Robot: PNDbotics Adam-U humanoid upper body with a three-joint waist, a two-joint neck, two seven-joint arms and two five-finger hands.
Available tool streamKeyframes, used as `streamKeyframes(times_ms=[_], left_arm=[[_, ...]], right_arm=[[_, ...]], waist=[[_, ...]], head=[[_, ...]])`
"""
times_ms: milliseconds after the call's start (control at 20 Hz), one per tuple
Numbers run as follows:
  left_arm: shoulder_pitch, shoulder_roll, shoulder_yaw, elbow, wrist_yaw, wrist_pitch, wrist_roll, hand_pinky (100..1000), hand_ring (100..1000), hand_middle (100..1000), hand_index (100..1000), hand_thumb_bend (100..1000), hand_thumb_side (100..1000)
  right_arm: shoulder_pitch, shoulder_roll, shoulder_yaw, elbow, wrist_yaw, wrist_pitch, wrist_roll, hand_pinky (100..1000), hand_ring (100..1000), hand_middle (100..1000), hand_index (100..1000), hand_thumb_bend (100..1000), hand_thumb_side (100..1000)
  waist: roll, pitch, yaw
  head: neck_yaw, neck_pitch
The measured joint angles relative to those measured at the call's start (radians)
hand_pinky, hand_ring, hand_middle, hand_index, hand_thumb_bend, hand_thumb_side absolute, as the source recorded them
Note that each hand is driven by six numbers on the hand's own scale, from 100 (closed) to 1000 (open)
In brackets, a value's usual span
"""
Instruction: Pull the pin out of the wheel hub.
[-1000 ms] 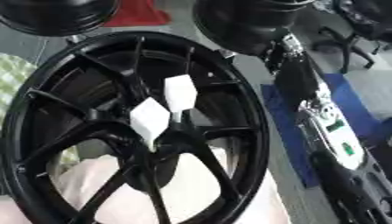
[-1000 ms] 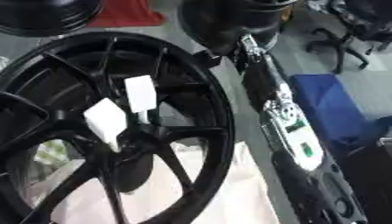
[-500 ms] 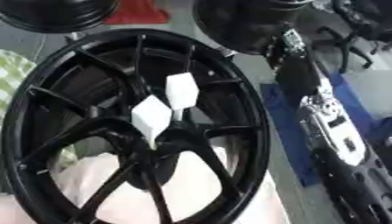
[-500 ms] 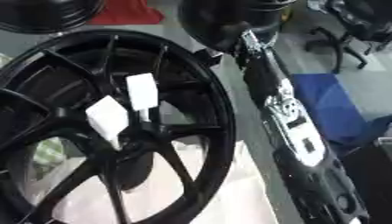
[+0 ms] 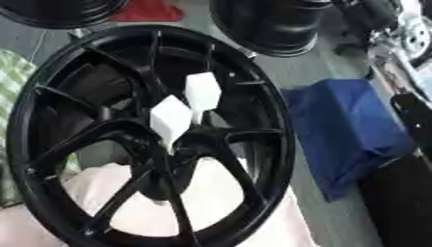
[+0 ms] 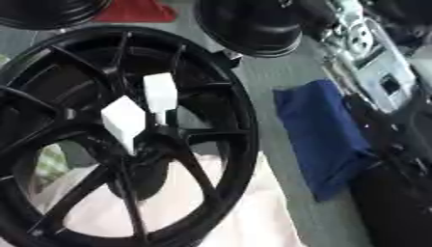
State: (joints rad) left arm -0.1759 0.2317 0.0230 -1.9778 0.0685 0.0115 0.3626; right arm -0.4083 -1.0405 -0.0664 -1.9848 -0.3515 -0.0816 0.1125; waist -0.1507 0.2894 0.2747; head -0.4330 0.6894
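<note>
Black and multi-spoked, the alloy wheel hub [image 5: 152, 140] lay left of centre with two white block-headed pins [image 5: 171, 118] still seated by its middle, so nothing was pulled yet. Over the last second the right arm [image 6: 371, 82] had swung away toward the upper right, uncovering a blue cloth [image 5: 350, 130]; its hand's fingers and the left hand were out of view, and open floor lay between rim and cloth.
</note>
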Motion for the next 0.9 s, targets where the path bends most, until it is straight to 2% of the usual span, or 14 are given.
streamKeyframes(times_ms=[250, 500, 700, 900], left_arm=[[0.001, 0.006, 0.0, 0.0, -0.001, 0.002, -0.001, 865, 529, 571, 739, 455, 650], [0.003, 0.014, 0.0, 0.0, -0.004, 0.006, -0.002, 865, 528, 570, 738, 456, 650], [0.003, 0.014, -0.001, 0.0, -0.004, 0.009, -0.005, 865, 528, 570, 738, 455, 651], [0.003, 0.016, -0.006, 0.0, -0.005, 0.011, -0.009, 866, 528, 570, 737, 455, 652]], right_arm=[[-0.014, -0.141, 0.061, -0.001, 0.071, -0.017, 0.1, 894, 793, 649, 793, 100, 476], [-0.004, -0.245, 0.116, -0.003, 0.184, -0.076, 0.168, 870, 799, 682, 797, 100, 481], [-0.017, -0.291, 0.168, -0.006, 0.279, -0.132, 0.203, 864, 808, 705, 808, 100, 501], [-0.061, -0.304, 0.227, -0.006, 0.334, -0.174, 0.229, 874, 817, 713, 826, 100, 524]], waist=[[-0.007, -0.002, -0.001], [-0.013, -0.003, 0.001], [-0.019, -0.003, 0.01], [-0.025, -0.003, 0.017]], head=[[-0.006, 0.012], [-0.011, 0.013], [-0.019, 0.013], [-0.027, 0.012]])
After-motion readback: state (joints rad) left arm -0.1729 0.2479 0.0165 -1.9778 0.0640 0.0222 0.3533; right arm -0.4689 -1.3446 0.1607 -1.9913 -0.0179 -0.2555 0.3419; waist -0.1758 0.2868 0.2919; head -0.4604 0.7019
